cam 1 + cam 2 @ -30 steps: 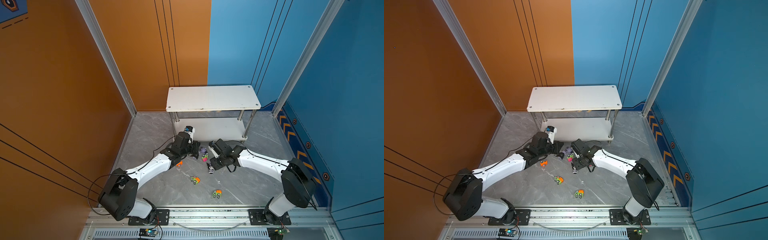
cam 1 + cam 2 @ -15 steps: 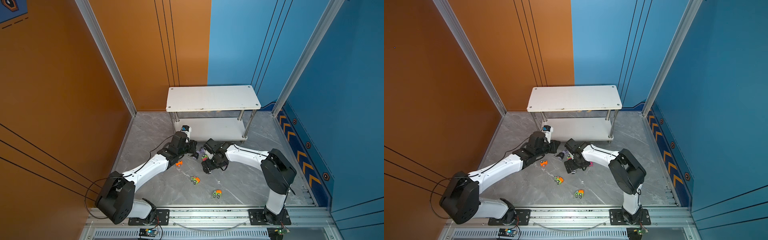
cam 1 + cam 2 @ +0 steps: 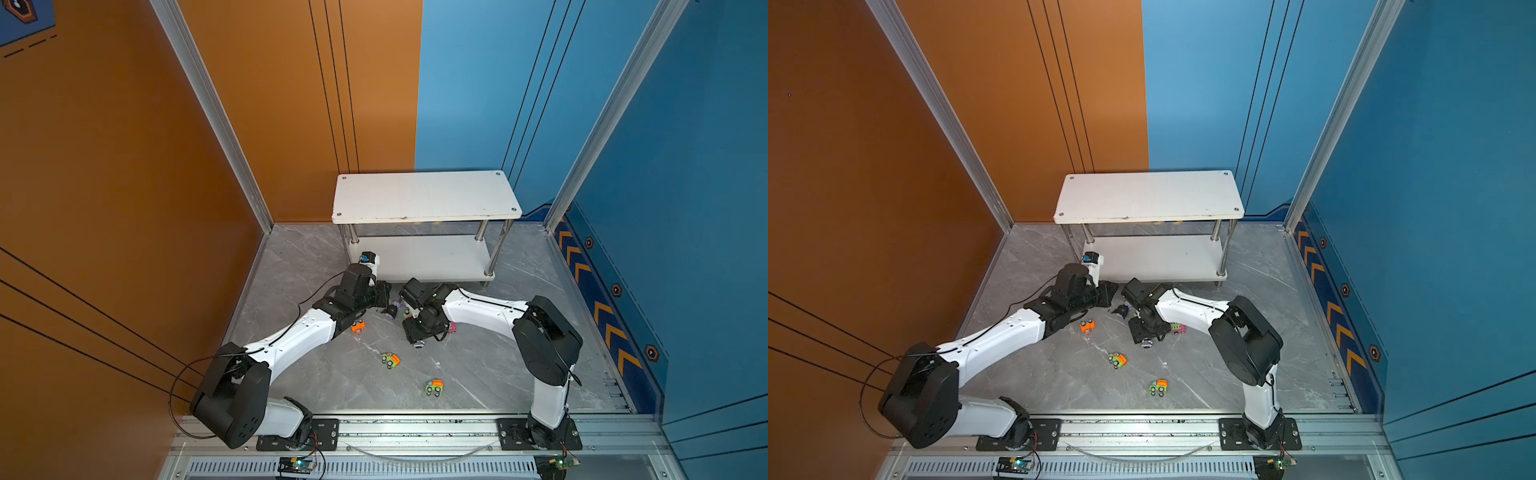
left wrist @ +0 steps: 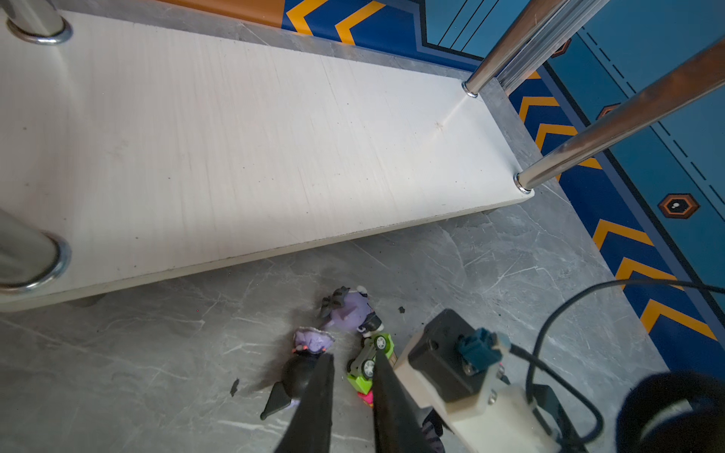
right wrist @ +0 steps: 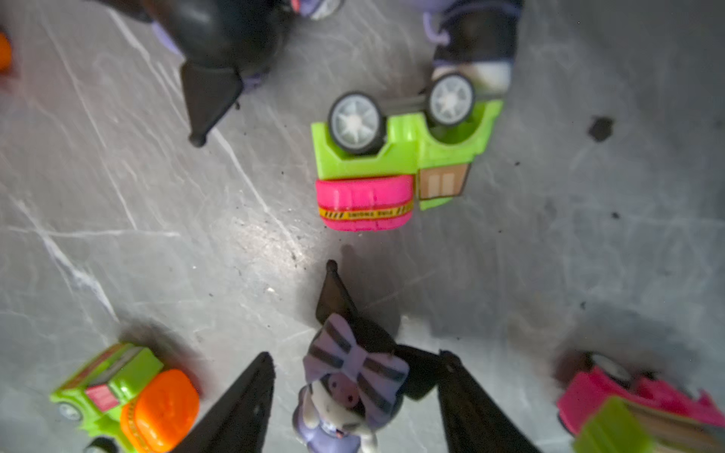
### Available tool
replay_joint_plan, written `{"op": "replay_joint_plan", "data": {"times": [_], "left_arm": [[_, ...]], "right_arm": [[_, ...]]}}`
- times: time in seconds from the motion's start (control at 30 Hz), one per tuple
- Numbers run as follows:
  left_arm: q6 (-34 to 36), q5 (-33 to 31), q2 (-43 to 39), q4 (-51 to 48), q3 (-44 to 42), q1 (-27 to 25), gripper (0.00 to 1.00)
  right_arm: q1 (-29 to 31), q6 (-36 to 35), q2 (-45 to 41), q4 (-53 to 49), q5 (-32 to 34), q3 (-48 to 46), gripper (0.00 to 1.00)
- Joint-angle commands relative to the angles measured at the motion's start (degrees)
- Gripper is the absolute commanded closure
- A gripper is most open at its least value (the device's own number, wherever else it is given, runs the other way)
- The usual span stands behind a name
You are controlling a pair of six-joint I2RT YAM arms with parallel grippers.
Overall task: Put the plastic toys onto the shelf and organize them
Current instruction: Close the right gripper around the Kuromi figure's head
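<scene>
The white two-tier shelf (image 3: pixel 424 195) (image 3: pixel 1148 195) stands at the back, both boards bare; its lower board (image 4: pixel 235 137) fills the left wrist view. The plastic toys all lie on the grey floor in front of it. My left gripper (image 3: pixel 385 296) (image 4: pixel 352 355) hangs well above the floor and slightly open with nothing in it, between a black-headed figurine (image 4: pixel 302 368) and a green car (image 4: pixel 370 361) lying on its side. My right gripper (image 3: pixel 417 334) (image 5: pixel 357 356) points down, open, astride a figurine with a purple striped bow (image 5: pixel 353 376); the fingers do not touch it.
An orange car (image 3: pixel 357 327) lies under the left forearm. Two green-and-orange cars (image 3: pixel 390 360) (image 3: pixel 434 387) sit nearer the front rail. A pink-and-green car (image 3: pixel 451 328) lies beside the right gripper. A purple figurine (image 4: pixel 351 310) lies near the shelf's front edge.
The right arm has folded its elbow inward. Its jaws opened wide over the bow figurine and have since narrowed. The left gripper has barely moved.
</scene>
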Motion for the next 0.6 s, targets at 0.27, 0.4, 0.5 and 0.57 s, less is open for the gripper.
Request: {"op": "replay_joint_plan", "data": {"times": [0.27,0.4,0.5,0.57], "left_arm": [[0.1,0.1,-1.1,-0.5,-0.9,1.0,0.79],[0.0,0.1,-1.0,-0.5,-1.0,1.1,0.78],[-0.1,0.3,-1.1,-0.4,-1.0,1.1,0.77],[-0.1,0.3,-1.2,-0.4,-1.0,1.1,0.77]], "right_arm": [[-0.2,2.1,2.0,-1.6,-0.3,1.4,0.37],[0.1,1.7,2.8,-1.6,-0.4,2.0,0.36],[0.3,1.5,3.1,-1.5,0.1,2.4,0.46],[0.3,1.2,3.3,-1.4,0.5,2.8,0.51]]}}
